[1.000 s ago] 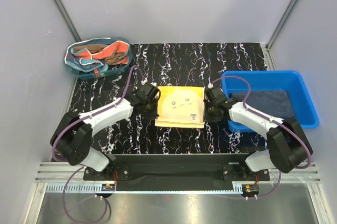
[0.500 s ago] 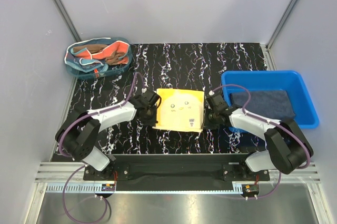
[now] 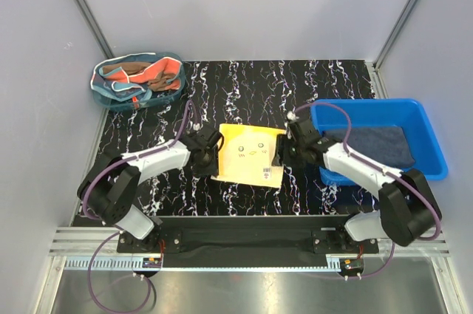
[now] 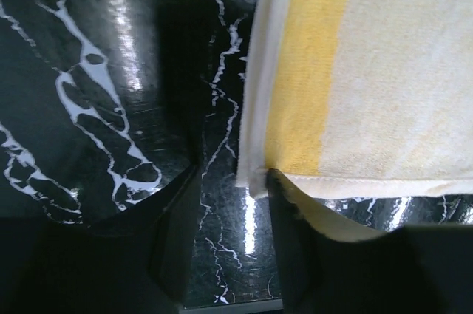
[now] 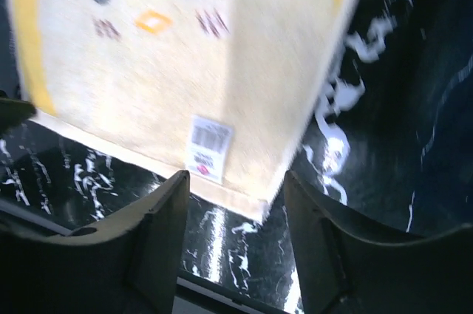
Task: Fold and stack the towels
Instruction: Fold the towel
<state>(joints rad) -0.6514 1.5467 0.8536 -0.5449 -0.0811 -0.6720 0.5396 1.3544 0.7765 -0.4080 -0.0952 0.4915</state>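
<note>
Top view: yellow towel (image 3: 250, 154), folded, flat at the centre of the worktop (image 3: 244, 85). The left gripper (image 3: 211, 155) and right gripper (image 3: 283, 156) flank it, both having just let go of its sides. Left wrist: jaws apart, towel corner lying free between them. Right wrist: jaws apart over the labelled edge. This fold looks finished. A dark towel (image 3: 373, 144) lies in the blue bin (image 3: 369, 105), the likely stacking place.

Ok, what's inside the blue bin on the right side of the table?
One dark grey-blue towel lies flat on the floor of the blue bin. Whether anything is under it cannot be seen, and the right arm covers the bin's near left corner.
</note>
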